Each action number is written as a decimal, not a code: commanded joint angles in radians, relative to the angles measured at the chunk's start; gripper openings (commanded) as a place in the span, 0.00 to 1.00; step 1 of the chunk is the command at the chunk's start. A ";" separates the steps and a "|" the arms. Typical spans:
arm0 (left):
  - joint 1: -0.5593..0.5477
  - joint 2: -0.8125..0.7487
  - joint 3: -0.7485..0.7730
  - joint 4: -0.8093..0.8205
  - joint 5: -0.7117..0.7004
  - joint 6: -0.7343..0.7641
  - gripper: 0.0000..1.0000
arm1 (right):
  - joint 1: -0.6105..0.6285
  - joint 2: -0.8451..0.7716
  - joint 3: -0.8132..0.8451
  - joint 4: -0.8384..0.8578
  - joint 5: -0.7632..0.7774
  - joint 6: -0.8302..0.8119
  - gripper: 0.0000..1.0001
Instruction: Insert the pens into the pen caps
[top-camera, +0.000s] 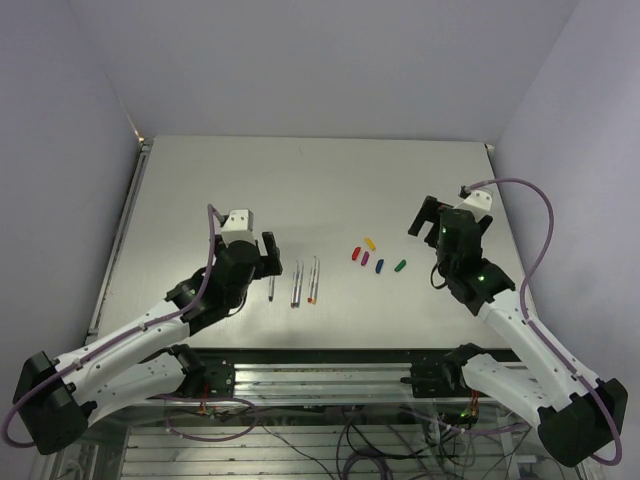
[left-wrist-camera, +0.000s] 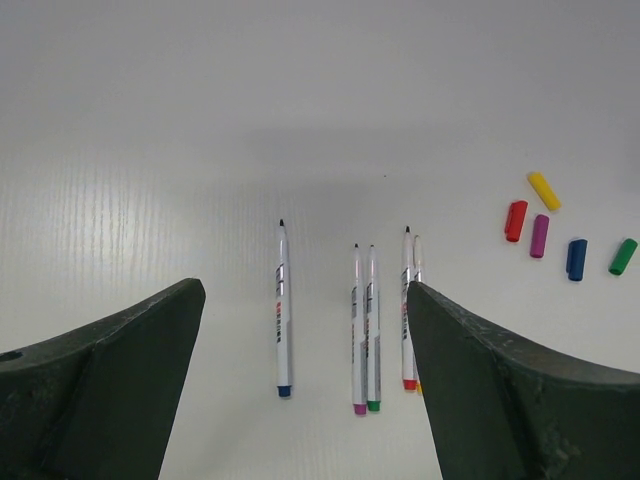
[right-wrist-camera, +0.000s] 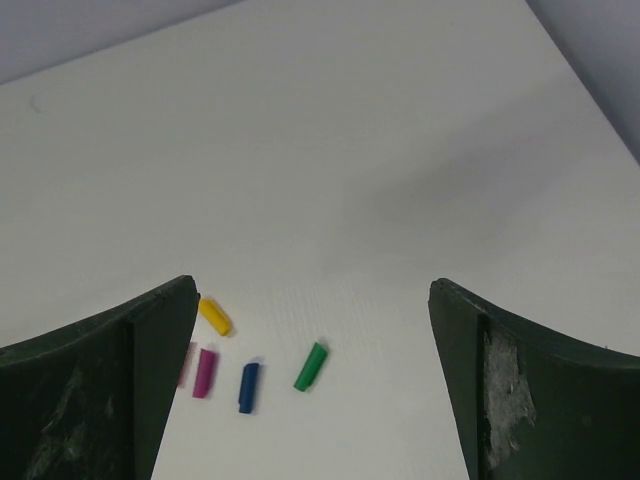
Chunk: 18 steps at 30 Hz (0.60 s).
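On the table (top-camera: 200, 180), five pens (top-camera: 296, 283) lie bare, none capped yet.
Five caps (top-camera: 376, 258) lie loose at three o'clock of the pens, well apart from them. Left gripper (left-wrist-camera: 305, 295) and right gripper (right-wrist-camera: 312, 290) both gape wide, holding nothing; every pairing is left to do.

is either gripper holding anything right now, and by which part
Nothing held: left gripper and right gripper are both open; pens and caps lie on the table.

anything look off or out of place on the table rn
Nothing spilled or broken. The pens lie uncapped, roughly parallel; the caps sit loose in a cluster beside them, the yellow cap tilted the other way. Only oddity: whitish scuffs on one finger of the right tool.
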<state>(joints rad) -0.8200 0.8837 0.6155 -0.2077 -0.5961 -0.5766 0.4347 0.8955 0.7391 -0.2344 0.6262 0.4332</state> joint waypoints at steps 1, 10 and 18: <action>-0.002 -0.011 0.013 0.053 0.015 -0.026 0.93 | -0.010 -0.015 0.015 0.078 -0.089 -0.038 1.00; -0.002 -0.073 -0.046 0.059 -0.028 -0.060 0.93 | -0.010 -0.025 -0.010 0.041 -0.101 -0.015 1.00; -0.002 -0.082 -0.056 0.033 -0.059 -0.069 0.93 | -0.010 -0.047 -0.034 0.047 -0.119 0.004 1.00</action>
<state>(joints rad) -0.8200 0.8108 0.5598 -0.1768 -0.6090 -0.6289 0.4324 0.8612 0.7158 -0.1921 0.5205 0.4274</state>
